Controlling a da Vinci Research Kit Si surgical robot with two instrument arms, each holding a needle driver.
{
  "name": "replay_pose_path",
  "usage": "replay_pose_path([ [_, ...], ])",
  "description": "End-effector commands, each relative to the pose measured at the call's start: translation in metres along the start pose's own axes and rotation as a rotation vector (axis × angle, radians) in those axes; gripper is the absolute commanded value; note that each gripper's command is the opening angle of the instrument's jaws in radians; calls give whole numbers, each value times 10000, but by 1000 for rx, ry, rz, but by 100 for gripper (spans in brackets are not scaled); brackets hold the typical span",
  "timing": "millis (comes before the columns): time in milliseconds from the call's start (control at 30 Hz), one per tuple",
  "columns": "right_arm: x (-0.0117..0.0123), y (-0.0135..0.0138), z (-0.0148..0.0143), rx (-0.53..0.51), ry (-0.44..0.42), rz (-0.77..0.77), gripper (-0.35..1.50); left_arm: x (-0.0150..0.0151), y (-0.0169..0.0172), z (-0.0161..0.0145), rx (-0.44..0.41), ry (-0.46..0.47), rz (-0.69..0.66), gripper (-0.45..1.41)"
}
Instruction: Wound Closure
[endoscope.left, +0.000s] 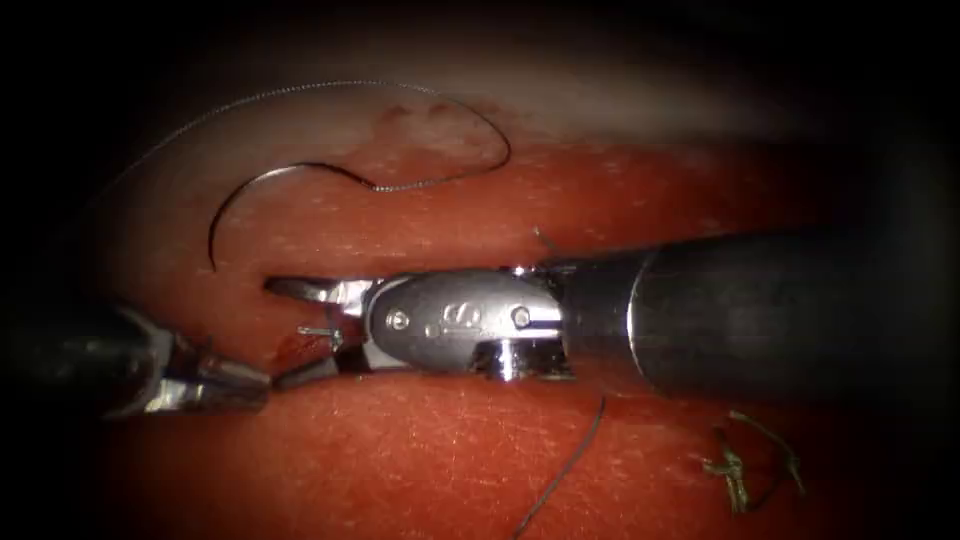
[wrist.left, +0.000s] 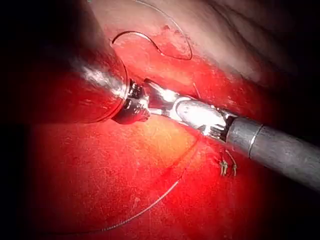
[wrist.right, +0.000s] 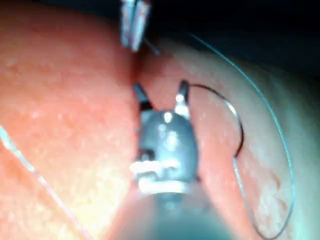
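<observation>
While the needle (endoscope.left: 250, 195) lies free on the tissue (endoscope.left: 420, 460) at eleven o'clock, arcing from a tip pointing down to its thread (endoscope.left: 440, 120), the right tool (endoscope.left: 300, 330) gapes wide, empty, over the cut (endoscope.left: 290, 345). Left tool (endoscope.left: 215, 385): jaw state unclear. No writing on the right tool's clevis is legible.

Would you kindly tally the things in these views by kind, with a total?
Tools: 2, the left tool and the right tool, its jaws open and empty
Needle: 1, the curved needle lying free on the tissue
Thread: 1, the thread
Cut ends of thread: 2, the green knotted ends and the pale knotted ends between the right tool's jaws
Total: 6
</observation>
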Motion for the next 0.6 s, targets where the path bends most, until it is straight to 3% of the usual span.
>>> replay_pose_path([
  [33, 0, 5, -13, -24, 8, 18, 130, -6, 3, 8, 1, 1, 3, -35],
  [267, -2, 26, -67, -119, 7, 51, 130, -58, 13, 29, 26, -5, -30, -35],
  [433, -8, 31, -83, -147, 0, 54, 130, -112, 24, 73, -21, 5, -104, 0],
  [500, -8, 30, -86, -147, 0, 60, 130, -130, 24, 74, -36, 4, -193, 42],
  [600, -9, 30, -87, -146, 0, 60, 130, -140, 21, 66, -51, 15, -287, 59],
])
